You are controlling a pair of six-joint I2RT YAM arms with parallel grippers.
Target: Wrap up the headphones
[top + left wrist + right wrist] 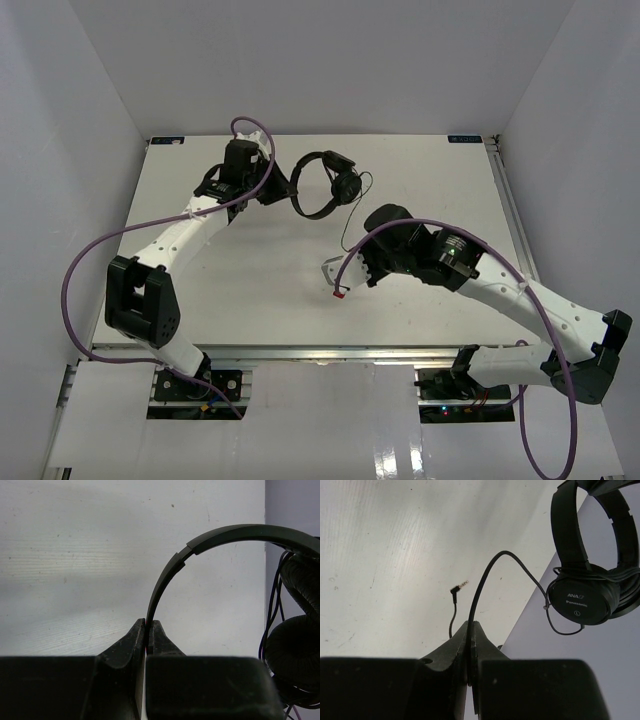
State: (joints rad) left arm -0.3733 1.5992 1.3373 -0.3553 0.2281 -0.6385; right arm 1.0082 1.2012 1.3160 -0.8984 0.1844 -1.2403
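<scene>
We see the headphones [322, 186] over the far middle of the white surface [250, 290], just to the right of the left tool [287, 192]. In the left wrist view the left tool [148, 625] is closed, its two fingertips pinching the thin headband [200, 542] near its middle. From that pinch the band rises and arcs over to the right, where the two padded earcups [295, 650] sit close together at the picture's edge with loops of cord beside them. The earcups are held clear of the surface.

The right tool [335, 272] sits nearer to us, apart from the headphones and below and to the right of them in the top view. In the right wrist view the right tool [471, 626] is also closed, clamped on the thin black cord [485, 575]. From the fingertips the cord climbs, bends over to the right and drops to the earcup marked L [580, 602], which hangs up and to the right of the tool. The cord's free end comes out on the left side of the fingers and ends in an angled plug [460, 586], just above the fingertips and clear of them.
</scene>
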